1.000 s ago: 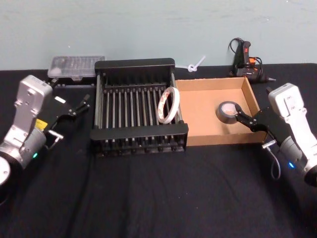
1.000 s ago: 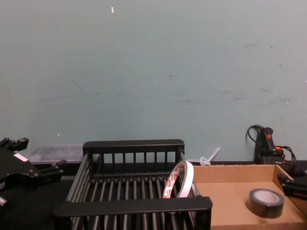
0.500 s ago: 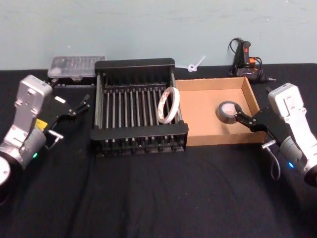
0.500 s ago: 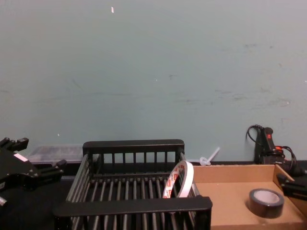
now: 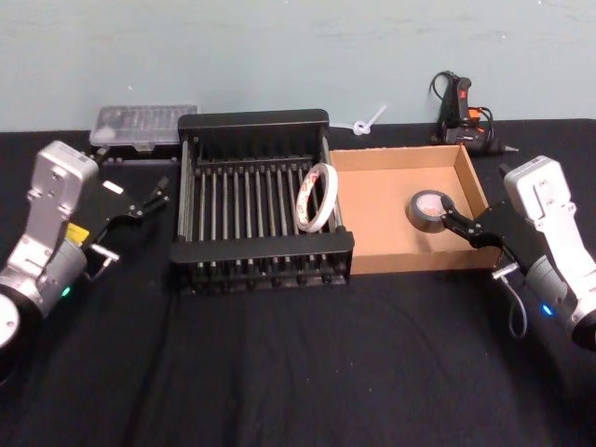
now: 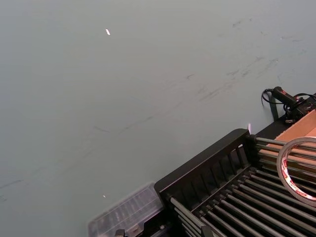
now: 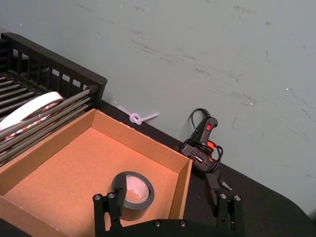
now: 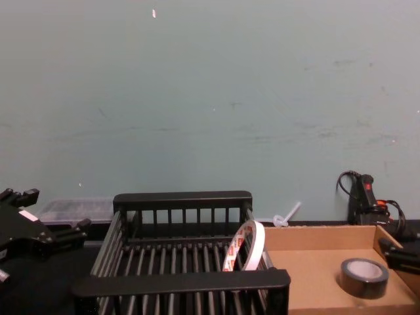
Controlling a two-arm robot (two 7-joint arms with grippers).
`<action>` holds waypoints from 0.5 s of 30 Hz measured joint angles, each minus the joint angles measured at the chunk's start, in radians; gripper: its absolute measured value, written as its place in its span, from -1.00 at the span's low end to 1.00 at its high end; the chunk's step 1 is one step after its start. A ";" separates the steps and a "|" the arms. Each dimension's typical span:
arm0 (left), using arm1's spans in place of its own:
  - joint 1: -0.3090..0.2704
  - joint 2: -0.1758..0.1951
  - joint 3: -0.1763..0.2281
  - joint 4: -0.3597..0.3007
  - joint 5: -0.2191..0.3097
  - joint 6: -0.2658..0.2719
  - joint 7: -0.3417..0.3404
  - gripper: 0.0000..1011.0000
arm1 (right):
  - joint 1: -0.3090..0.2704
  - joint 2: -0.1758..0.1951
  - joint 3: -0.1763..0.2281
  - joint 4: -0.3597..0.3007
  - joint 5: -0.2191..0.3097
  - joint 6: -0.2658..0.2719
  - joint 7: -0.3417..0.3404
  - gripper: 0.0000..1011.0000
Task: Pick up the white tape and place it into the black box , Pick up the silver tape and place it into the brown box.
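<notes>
Cardboard brown box (image 5: 377,212) wall between open right gripper (image 5: 467,226) fingers (image 7: 109,207)

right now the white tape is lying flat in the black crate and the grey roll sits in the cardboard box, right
Not quite. The white tape is in the black crate, but it stands on edge, leaning against the crate's right wall, as the head and chest views show. The grey roll does sit in the cardboard box.

Thin white tape ring (image 6: 299,170) cut off at right edge, black slatted plastic crate (image 6: 217,170) cropped at bottom right.
</notes>
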 joint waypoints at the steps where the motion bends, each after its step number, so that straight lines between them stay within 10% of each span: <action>1: 0.000 0.000 0.000 0.000 0.000 0.000 0.000 0.98 | 0.000 0.000 0.000 0.000 0.000 0.000 0.000 0.98; 15: 0.000 0.000 0.000 0.000 0.000 0.000 0.000 0.98 | 0.000 0.000 0.000 0.000 0.000 0.000 0.000 0.98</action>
